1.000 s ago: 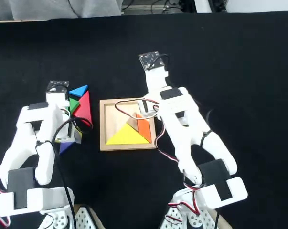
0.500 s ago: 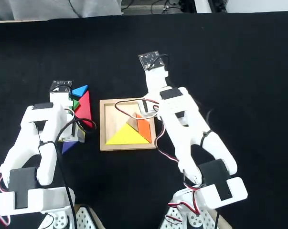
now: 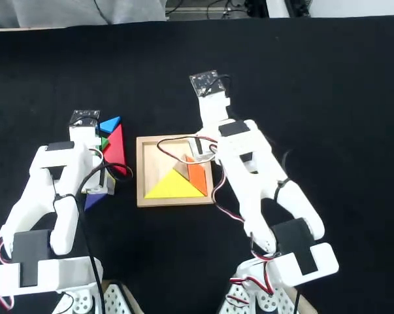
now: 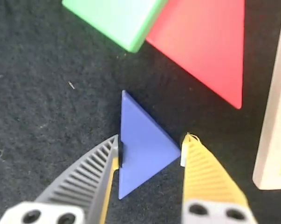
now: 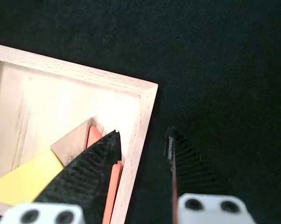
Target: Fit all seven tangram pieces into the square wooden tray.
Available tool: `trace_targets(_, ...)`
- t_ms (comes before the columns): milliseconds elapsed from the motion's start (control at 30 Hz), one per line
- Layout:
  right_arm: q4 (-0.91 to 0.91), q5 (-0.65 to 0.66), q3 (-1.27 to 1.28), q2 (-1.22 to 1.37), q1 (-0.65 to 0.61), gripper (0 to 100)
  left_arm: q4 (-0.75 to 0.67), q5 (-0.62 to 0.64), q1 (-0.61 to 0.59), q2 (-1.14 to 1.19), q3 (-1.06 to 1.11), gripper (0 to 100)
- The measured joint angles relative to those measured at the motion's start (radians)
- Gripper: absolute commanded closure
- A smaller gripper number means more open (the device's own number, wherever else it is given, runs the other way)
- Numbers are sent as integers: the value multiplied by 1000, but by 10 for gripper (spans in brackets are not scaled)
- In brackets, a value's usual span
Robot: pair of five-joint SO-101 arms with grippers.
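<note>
Blue and small, the triangle (image 4: pixel 141 151) lies flat on the black cloth (image 4: pixel 42 107) directly between the fingers of the left gripper (image 4: pixel 151 138). The grey finger presses one straight edge and the yellow finger meets the opposite corner. The jaws are narrowed to the piece's width, so the gripper appears to have hold of it, though the piece is not yet lifted. Taking it by its edges from above probably keeps it level for the carry.

Ahead of those fingertips sit the green piece (image 4: pixel 117 18) and the large red triangle (image 4: pixel 205 42), well apart from the held triangle. On the yellow finger's side stands the outer wall of the square wooden tray (image 4: pixel 275 130), near enough that the transfer should be short.

The right gripper (image 5: pixel 144 132) hangs with its jaws parted and nothing between them but the tray's rim, which it straddles. One black finger is inside, over the orange piece (image 5: pixel 113 186), and the other is outside over the cloth. It looks parked there, not bracing the tray against sliding.

Under and beside the inner finger lie the yellow triangle (image 5: pixel 23 177) and a tan triangle (image 5: pixel 77 140), so three pieces are seated. Beyond the left gripper, a light blue triangle (image 3: pixel 108 124) waits with the others.
</note>
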Motion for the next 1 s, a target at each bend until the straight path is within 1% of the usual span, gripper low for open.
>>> trace_targets(200, 0, 0, 0, 0, 52, 839, 0, 3, 0, -3, 8, 855)
trace_targets(267, 0, 0, 0, 0, 74, 839, 68, 12, 6, -20, -11, 853)
trace_targets(367, 0, 0, 0, 0, 130, 839, 221, 107, 51, -87, -109, 854)
trace_targets(467, 0, 0, -6, 0, 204, 839, 361, 249, 129, -169, -252, 851)
trace_targets(567, -3, 0, -21, 0, 261, 839, 391, 436, 238, -230, -361, 851)
trace_targets(633, -3, 0, -23, 0, 282, 839, 356, 563, 333, -242, -402, 851)
trace_targets(733, -6, 0, -23, 0, 288, 839, 213, 709, 476, -238, -408, 851)
trace_targets(800, -6, 0, -23, 0, 287, 839, 94, 735, 537, -218, -408, 851)
trace_targets(900, -6, 0, -23, 0, 287, 839, -52, 756, 572, -153, -382, 851)
trace_targets(933, -6, 0, -23, 0, 287, 839, -91, 775, 585, -124, -377, 851)
trace_targets(1000, -6, 0, -23, 0, 292, 839, -121, 836, 614, -64, -377, 851)
